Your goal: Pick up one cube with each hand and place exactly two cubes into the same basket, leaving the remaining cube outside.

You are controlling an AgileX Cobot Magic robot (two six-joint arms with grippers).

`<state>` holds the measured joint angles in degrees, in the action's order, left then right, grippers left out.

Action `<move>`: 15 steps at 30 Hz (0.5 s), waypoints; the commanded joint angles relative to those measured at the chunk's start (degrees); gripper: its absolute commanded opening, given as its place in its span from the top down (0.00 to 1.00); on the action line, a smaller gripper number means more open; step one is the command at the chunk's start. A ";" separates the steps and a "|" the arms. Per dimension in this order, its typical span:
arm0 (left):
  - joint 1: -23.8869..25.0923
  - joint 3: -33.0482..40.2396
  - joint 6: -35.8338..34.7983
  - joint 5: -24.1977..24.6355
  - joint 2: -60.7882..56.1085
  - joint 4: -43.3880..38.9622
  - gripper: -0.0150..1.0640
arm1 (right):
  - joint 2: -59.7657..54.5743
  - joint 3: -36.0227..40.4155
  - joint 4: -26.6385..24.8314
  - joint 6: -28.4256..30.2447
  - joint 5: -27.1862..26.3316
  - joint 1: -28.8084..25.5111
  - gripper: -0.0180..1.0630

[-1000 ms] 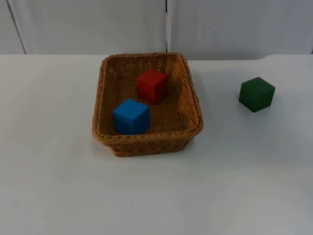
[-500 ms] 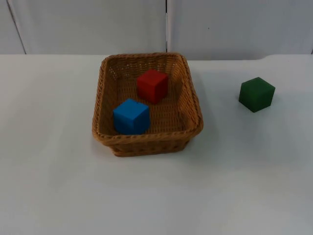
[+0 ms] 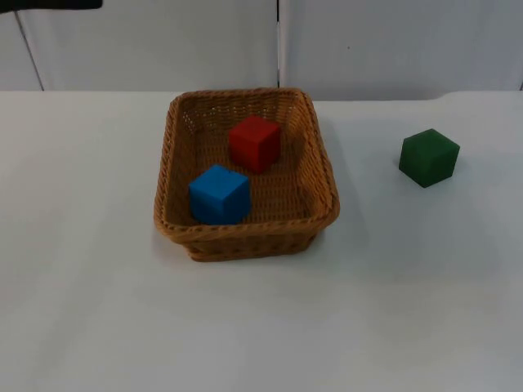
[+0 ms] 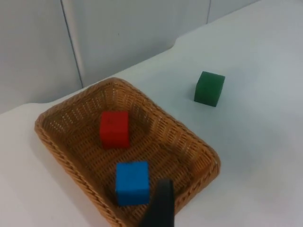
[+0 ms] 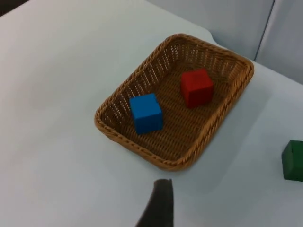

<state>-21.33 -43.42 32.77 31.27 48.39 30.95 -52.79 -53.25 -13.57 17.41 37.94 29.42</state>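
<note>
**Two cubes in the basket, one left out: the task looks done**

The rectangular woven wicker basket (image 3: 245, 237) sits at the middle of the white table top (image 3: 82, 310). Inside it lie two cubes, apart from one another: the red cube (image 3: 254, 144) toward the far side and the blue cube (image 3: 219, 194) toward the near left corner. The dark green cube (image 3: 429, 157) stands on the table well to the right of the basket, outside it.

The left gripper (image 4: 158, 210) hangs high above the basket's near side, holding nothing; whether it stands wide or narrow I cannot tell. The right gripper (image 5: 156, 205) hangs above bare table near the basket, also holding nothing, and its spread cannot be told either.

By my judgement the placing step is complete. The next move calls only for keeping both arms away from the basket and leaving the green cube alone.
</note>
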 commanded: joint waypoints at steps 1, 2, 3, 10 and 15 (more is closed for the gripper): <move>0.08 0.76 -0.73 0.91 -2.40 0.06 0.27 | 3.34 1.63 -0.28 -0.38 0.11 -0.03 0.31; 0.08 0.88 -0.94 1.21 -3.67 0.06 0.27 | 4.80 2.60 -0.28 -0.50 0.11 -0.03 0.31; 0.08 0.88 -1.17 2.18 -4.78 -0.37 0.27 | 6.43 3.60 -0.28 -0.50 0.23 -0.03 0.31; 0.08 0.88 -2.03 5.83 -9.89 -1.28 0.27 | 14.62 9.37 -0.28 -1.55 0.34 -0.03 0.31; 0.08 0.88 -2.03 9.14 -13.75 -1.63 0.27 | 21.21 14.53 -0.28 -1.75 0.34 -0.03 0.31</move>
<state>-21.33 -42.78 31.15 39.53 35.35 29.60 -32.30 -39.13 -13.57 15.88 38.18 29.42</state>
